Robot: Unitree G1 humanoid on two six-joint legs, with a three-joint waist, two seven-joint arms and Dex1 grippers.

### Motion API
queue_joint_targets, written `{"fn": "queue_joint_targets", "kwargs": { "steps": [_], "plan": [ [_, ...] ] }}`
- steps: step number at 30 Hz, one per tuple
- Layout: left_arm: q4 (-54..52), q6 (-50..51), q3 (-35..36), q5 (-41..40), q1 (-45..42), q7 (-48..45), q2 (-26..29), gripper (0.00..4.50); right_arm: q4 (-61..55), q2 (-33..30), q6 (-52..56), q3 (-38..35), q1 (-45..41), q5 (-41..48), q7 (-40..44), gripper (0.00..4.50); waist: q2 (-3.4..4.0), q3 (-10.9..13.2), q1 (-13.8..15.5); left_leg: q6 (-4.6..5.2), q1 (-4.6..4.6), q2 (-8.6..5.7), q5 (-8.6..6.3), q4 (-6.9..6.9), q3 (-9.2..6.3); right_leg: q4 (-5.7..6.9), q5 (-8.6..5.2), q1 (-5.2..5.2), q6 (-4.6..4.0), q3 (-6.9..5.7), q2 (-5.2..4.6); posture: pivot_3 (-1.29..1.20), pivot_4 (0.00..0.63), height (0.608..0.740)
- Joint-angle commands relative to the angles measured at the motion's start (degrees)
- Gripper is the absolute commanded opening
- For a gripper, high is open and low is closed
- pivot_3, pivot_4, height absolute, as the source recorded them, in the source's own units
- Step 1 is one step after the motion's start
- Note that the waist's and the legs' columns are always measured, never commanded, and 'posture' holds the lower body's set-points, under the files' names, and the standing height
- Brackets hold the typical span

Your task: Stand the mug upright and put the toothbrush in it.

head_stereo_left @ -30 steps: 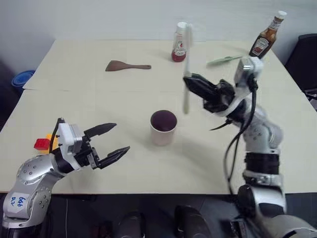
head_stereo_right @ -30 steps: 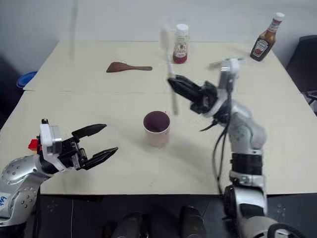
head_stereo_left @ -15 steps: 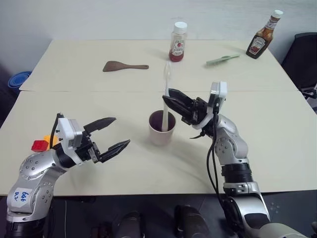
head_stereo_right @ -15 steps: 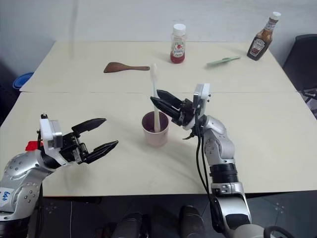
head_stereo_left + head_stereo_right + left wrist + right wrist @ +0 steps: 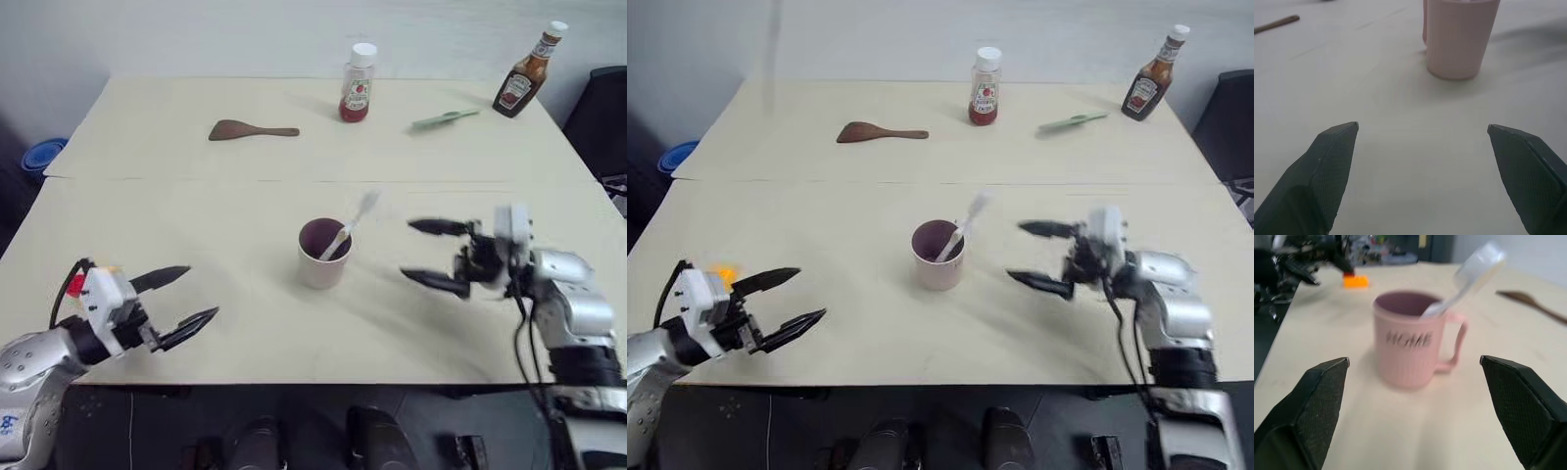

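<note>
One ribbed pink mug (image 5: 1409, 348), slim white toothbrush (image 5: 1464, 282)

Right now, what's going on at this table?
The pink mug stands upright in the middle of the table, with the toothbrush in it, leaning against the rim toward the robot's right. The right gripper hangs open beside the mug, holding nothing. The left gripper is open too, apart from the mug near the table's front edge. By the look of it, the job is done.

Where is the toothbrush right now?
The toothbrush stands inside the upright mug at the table's middle, head leaning toward the open right gripper.
</note>
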Motion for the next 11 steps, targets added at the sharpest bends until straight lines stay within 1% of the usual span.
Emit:
{"fn": "queue_joint_targets", "kwargs": {
  "steps": [1, 7, 11],
  "plan": [
    [0.61, -3.3, 2.37, 1.53, 1.57, -0.11, -0.4, 4.5, -0.48, -1.02, -3.63, -2.01, 1.83, 0.56, 2.19, 4.48, -0.01, 0.0, 0.0, -0.01, 0.02, 0.01, 0.01, 0.02, 0.01, -0.03, 0.0, 0.0, 0.0, 0.01, 0.0, 0.0, 0.15, 0.74],
    [-0.66, -6.41, 1.48, 4.63, 3.07, 1.4, -1.52, 4.5, -0.2, -2.28, -10.17, -2.56, 11.15, -0.57, 6.38, 4.48, -0.02, 0.0, 1.09, 0.0, -0.01, 0.0, -0.02, 0.01, -0.08, 0.01, -0.01, 0.04, -0.02, -0.04, -0.08, 0.0, 0.15, 0.74],
    [-1.02, -6.83, 1.08, 6.92, 3.93, 1.91, -0.9, 4.5, -0.95, -0.76, -11.72, -2.55, 12.93, -0.48, 3.6, 4.48, -0.02, 0.0, 1.2, 0.03, 0.05, -0.02, -0.04, 0.06, -0.04, -0.14, 0.0, 0.08, 0.0, -0.02, -0.11, 0.0, 0.15, 0.74]
  ]
}}
